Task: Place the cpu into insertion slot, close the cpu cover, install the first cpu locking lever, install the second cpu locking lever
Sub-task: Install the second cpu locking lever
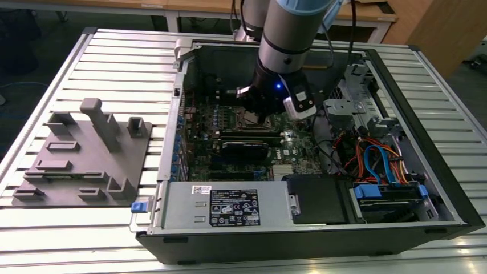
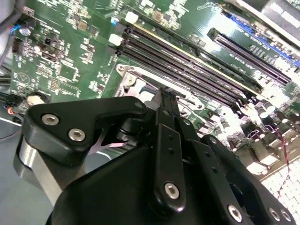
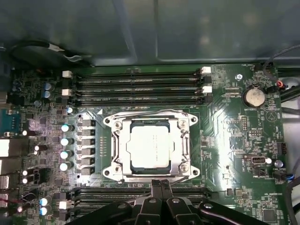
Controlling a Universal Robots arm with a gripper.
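In the first wrist view the cpu (image 3: 150, 145), a silver-grey square, lies flat in the insertion slot (image 3: 108, 121). The cpu cover (image 3: 121, 147), a silver frame with a square window, lies down around it. Thin wire levers run along the frame's edges; I cannot tell whether they are latched. My gripper (image 3: 161, 183) is shut with nothing between its black fingers, its tips just outside one edge of the socket frame. In the second wrist view the gripper (image 2: 167, 93) points down at the socket corner (image 2: 133, 84). In the exterior view the gripper (image 1: 266, 114) hangs over the motherboard inside the open computer case.
Long black memory slots (image 3: 136, 86) flank the socket on two sides. A coin battery (image 3: 254, 96) sits nearby. The grey power supply box (image 1: 228, 206) and coloured cables (image 1: 377, 160) fill the case front and the exterior view's right. A grey fixture plate (image 1: 84, 160) lies outside the case.
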